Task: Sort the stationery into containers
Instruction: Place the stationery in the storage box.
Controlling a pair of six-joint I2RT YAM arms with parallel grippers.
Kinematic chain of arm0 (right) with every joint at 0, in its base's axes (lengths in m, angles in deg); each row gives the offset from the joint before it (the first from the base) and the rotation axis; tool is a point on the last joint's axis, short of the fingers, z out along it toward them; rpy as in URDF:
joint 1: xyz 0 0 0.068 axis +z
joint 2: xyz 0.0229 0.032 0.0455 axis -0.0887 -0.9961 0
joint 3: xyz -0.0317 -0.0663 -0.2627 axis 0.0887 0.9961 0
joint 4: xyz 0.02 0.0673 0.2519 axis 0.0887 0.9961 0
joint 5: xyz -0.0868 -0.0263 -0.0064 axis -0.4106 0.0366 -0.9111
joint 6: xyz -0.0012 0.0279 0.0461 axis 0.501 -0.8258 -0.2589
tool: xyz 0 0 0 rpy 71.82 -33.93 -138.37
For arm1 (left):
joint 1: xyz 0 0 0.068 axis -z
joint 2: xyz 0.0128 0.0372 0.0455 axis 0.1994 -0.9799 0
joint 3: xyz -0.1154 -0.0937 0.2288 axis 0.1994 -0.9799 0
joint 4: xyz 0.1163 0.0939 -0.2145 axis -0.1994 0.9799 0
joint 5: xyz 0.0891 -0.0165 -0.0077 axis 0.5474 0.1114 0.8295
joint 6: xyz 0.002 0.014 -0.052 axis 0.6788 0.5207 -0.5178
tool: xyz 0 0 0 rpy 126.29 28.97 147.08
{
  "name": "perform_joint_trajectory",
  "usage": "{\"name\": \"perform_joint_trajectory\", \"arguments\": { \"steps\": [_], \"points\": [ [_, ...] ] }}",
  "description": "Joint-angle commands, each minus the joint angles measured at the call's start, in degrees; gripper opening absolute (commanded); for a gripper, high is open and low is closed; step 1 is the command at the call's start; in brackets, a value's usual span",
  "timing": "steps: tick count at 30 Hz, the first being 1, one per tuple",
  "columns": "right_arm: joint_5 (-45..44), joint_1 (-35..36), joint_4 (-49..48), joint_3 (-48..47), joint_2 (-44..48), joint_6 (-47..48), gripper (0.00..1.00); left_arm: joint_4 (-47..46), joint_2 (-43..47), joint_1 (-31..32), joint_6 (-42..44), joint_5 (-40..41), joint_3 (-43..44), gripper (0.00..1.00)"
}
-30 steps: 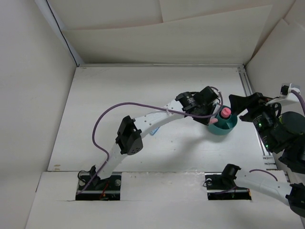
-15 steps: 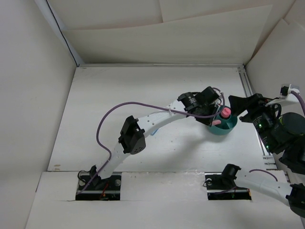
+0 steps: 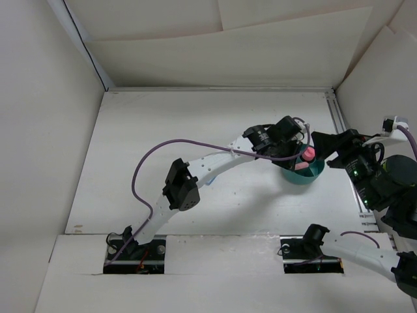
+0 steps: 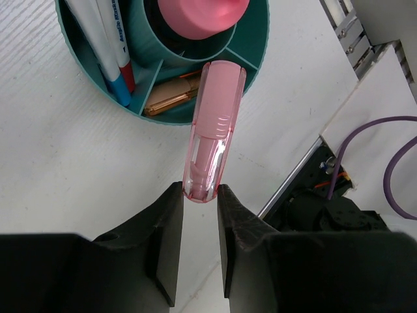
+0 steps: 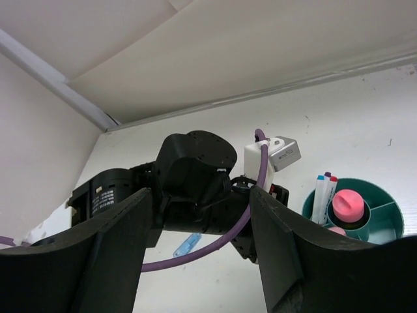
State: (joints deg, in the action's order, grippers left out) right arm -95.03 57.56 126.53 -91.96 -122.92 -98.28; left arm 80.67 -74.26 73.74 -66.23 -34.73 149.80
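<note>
White board walls are enclosing the white table (image 3: 163,130). The teal cup (image 4: 259,45) is standing near the table's right edge. The left gripper (image 4: 200,192) is clamping the near end of the pink marker (image 4: 213,124). The marker's long axis is running straight out from the fingers toward the cup, and its rounded far end is lying over the cup's rim; contact cannot be confirmed. The left arm is reaching diagonally from the near edge across the table, wrist at the cup's left side. Inside the cup, the glue stick (image 4: 202,10) is occupying the centre well, the white pens (image 4: 107,39) and the orange marker (image 4: 171,98) separate outer compartments. The right gripper (image 5: 202,195) is hovering just right of the cup, fingers spread, holding nothing.
</note>
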Motion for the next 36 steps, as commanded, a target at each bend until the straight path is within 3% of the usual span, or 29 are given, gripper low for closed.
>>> {"name": "perform_joint_trajectory", "arguments": {
  "steps": [1, 15, 28, 36],
  "points": [
    [1.0, -0.3, -3.3, -0.2, 1.2, 0.6, 0.66, -1.5, 0.6, -0.1, 0.4, -1.1, 2.6, 0.14],
    [1.5, -0.3, -4.4, 0.3, 1.8, 1.2, 0.66, -0.8, 0.0, -0.1, 0.4, 0.8, 2.6, 0.14],
    [1.5, -0.3, -4.9, 0.3, 2.3, 1.2, 0.66, -1.3, -1.1, -0.1, 0.4, 0.8, 2.1, 0.22],
    [1.5, -0.3, -4.9, 0.8, 2.3, 1.2, 0.66, -2.4, -0.6, -0.1, -0.2, 0.8, 2.1, 0.22]
  ]
}}
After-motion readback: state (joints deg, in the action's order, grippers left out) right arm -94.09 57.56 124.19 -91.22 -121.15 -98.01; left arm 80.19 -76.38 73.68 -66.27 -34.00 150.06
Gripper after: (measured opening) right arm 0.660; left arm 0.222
